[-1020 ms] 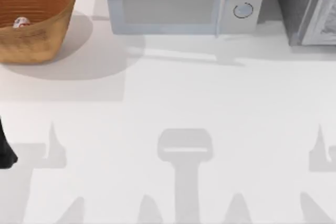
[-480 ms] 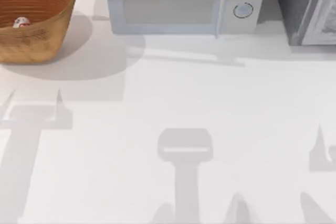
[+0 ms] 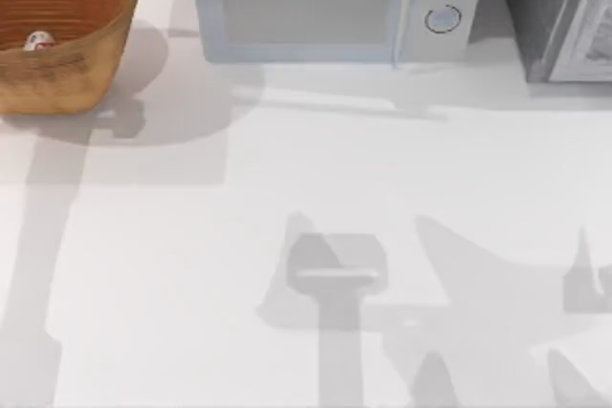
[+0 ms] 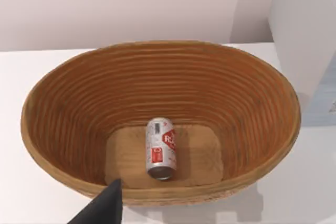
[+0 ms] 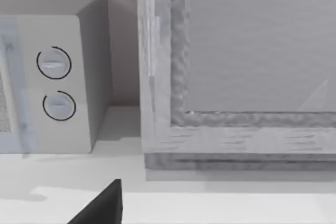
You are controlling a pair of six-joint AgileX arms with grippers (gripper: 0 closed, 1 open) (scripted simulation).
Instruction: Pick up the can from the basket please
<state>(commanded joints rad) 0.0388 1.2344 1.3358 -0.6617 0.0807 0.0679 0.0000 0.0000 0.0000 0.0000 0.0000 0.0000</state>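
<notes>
Left wrist view: approach step, pincer state cannot be told.
The small white-and-red cylindrical can (image 4: 161,148) is seen lying flat inside the round orange-brown wicker basket (image 4: 63,98); a descent is needed next.

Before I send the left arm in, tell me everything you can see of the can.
The can is a small silvery-white cylinder with red label markings, looking like metal. It lies on its side on the flat tan floor of the basket, near the middle, apart from the ribbed walls. One round end faces the left wrist camera. Nothing else touches it. From above it shows as a small white-and-red spot in the basket at the table's far left.
</notes>
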